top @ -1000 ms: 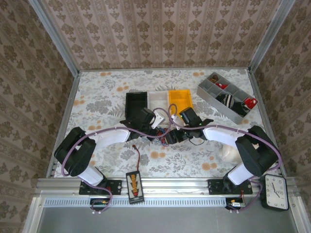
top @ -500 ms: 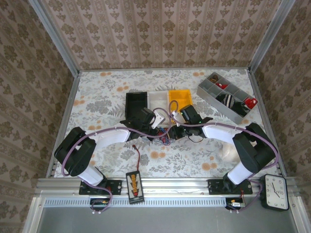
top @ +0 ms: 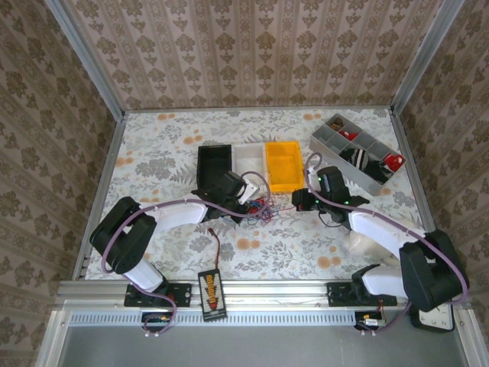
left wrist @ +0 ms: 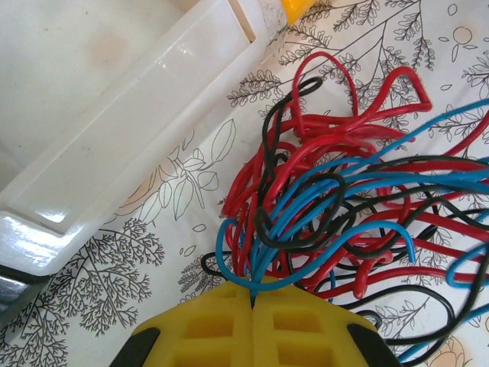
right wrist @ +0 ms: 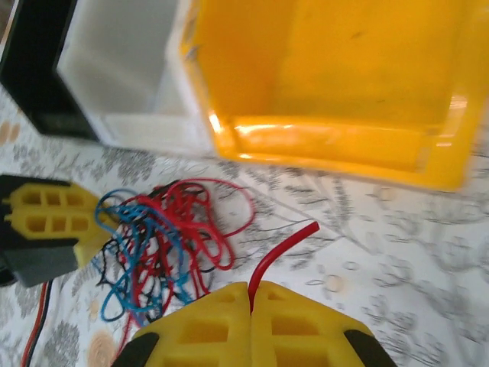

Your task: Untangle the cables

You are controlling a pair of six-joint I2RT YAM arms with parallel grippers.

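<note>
Left gripper: fingers closed, pinching blue strands of the cables, a red, blue and black tangle on the floral tabletop just beside the white bin. Right gripper: clamped on one red wire, near the yellow bin.

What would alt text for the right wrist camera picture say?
Right gripper, shut, pinches a red cable beside a red, blue and black tangle of cables. Left gripper holds the tangle's left side; yellow bin, white bin and black bin behind.
</note>
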